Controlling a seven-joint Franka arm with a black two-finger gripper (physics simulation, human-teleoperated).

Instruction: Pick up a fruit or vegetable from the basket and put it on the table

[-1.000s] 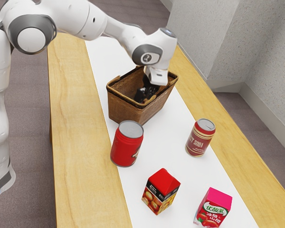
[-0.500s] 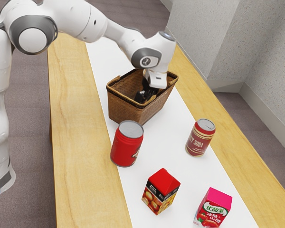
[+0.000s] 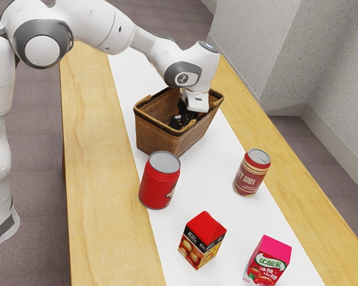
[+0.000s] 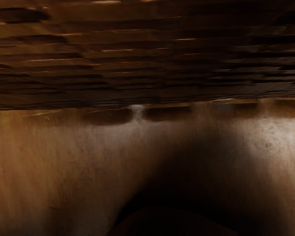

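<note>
"Where was the arm's hand (image 3: 182, 119)?"

"Down inside the wicker basket (image 3: 155, 136); the arm (image 3: 95, 24) came in from the exterior view's left and bent down over the rim; the basket stood upright on the worktop (image 3: 89, 179), on its white runner (image 3: 209, 173)."

"And the jaws?"

"I couldn't tell whether they were open, closed or gripping anything; the inside was too dark."

"What about the fruit or vegetable?"

"I couldn't pick it out for certain; the wrist view had a dark, rounded shape (image 4: 172, 223) either held or just under the hand, in front of the basket's woven wall and pale brown floor; I couldn't say what it was."

"Anything else about?"

"Two cans and two cartons, all outside the basket; the red can (image 3: 158, 185) stood near it, by the runner's edge; the soda can (image 3: 249, 176) was towards the exterior view's right; the red-topped carton (image 3: 201, 241) and the pink-topped carton (image 3: 267, 262) stood farther from the basket, apart from each other."
</note>
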